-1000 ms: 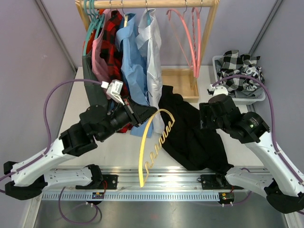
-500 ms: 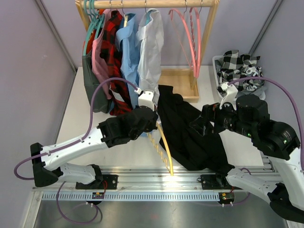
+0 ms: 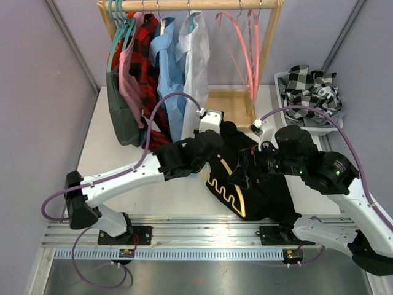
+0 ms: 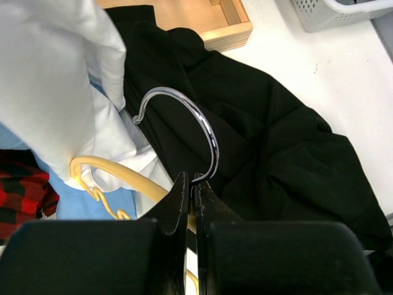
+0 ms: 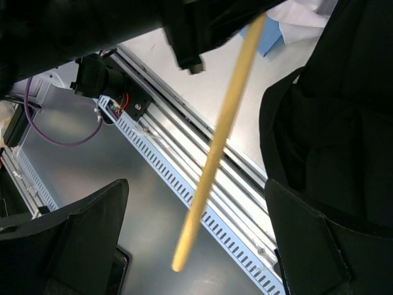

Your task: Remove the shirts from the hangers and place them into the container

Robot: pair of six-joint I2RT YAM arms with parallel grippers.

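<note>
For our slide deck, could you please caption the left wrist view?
Left gripper shut on the metal hook of the yellow hanger, over the black shirt on the table.

A white flat-topped table carries three things. A crumpled black cloth shirt lies spread over its middle, reaching toward the near edge. A shallow wooden tray-shaped rail base sits at the far side, against the shirt. A white perforated plastic laundry basket stands at the far right corner.
</note>
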